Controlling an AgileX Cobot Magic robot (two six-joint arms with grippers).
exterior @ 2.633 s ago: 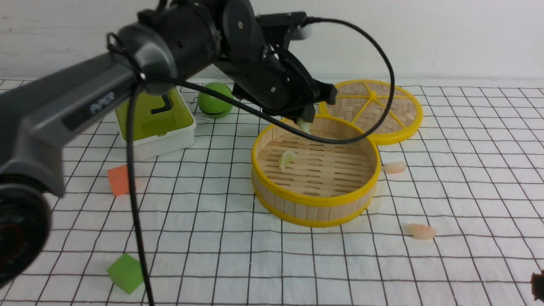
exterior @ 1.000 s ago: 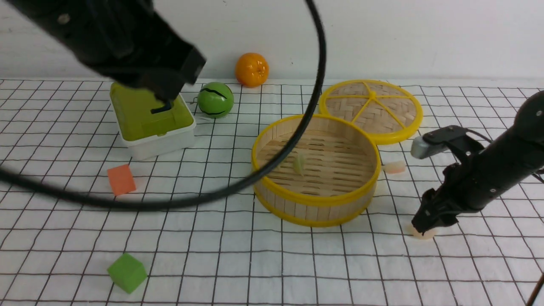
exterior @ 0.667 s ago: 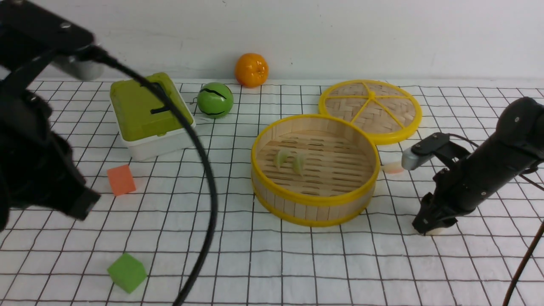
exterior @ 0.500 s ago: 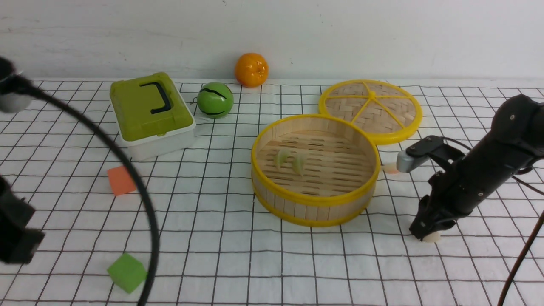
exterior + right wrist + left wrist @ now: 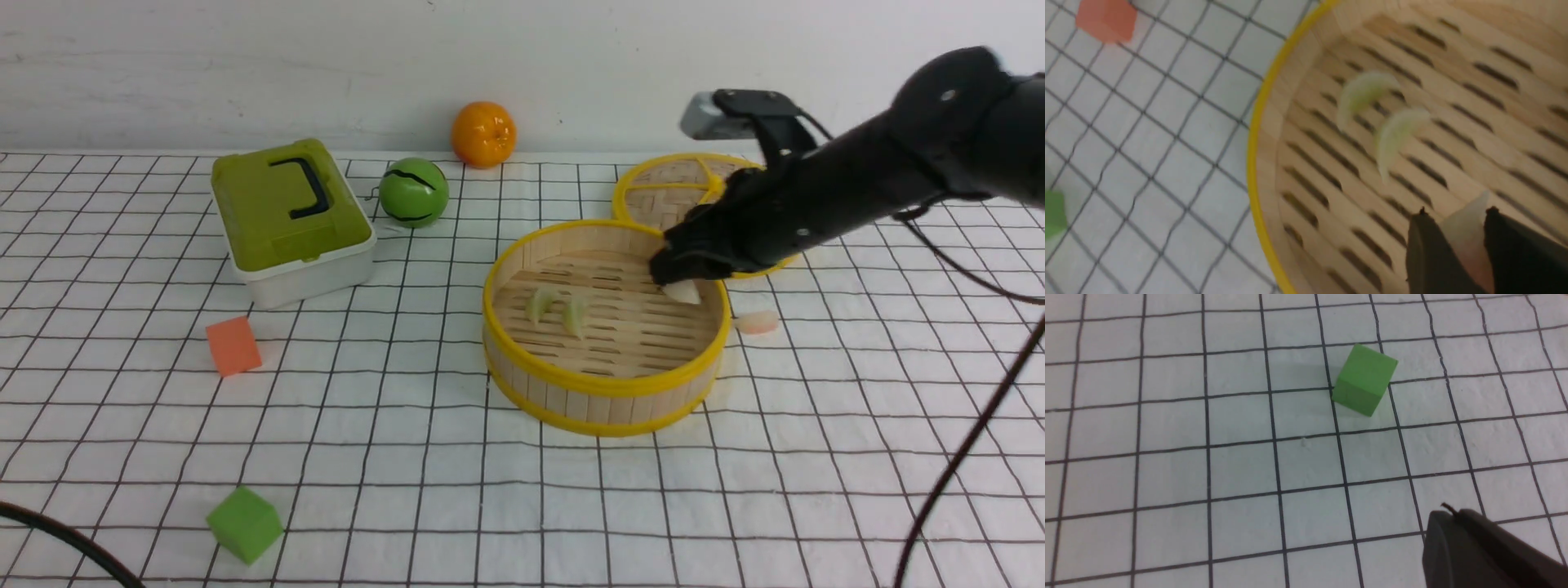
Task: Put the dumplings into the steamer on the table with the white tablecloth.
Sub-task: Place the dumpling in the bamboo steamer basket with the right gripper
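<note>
operator: where is the right gripper (image 5: 682, 282) sitting relative to the steamer (image 5: 600, 384)?

technician: it is hanging above the steamer's rim, over the right part of the slatted floor, with the arm reaching in across the far right edge. its fingers are pinching a pale pinkish-white dumpling (image 5: 684, 292); in the right wrist view the dumpling (image 5: 1466, 228) is showing wedged between the two dark tips. whether it is touching the floor, i cannot tell.

operator: and the other dumplings?

technician: two pale green dumplings (image 5: 539, 304) (image 5: 575, 314) are lying side by side on the steamer floor, left of centre. one more pinkish dumpling (image 5: 758, 322) is lying on the white tablecloth (image 5: 408, 457), just beside the steamer's right wall, outside it.

operator: left gripper (image 5: 1453, 535) status?

technician: only one dark part is showing at the edge of the left wrist view, above the tablecloth, so i cannot tell whether it is spread or pressed together. a green cube (image 5: 1363, 379) is showing in the same view; it is lying well apart from the steamer, off its left and nearer side.

operator: the lid (image 5: 661, 192)?

technician: it is lying flat, touching the steamer's far right rim.
</note>
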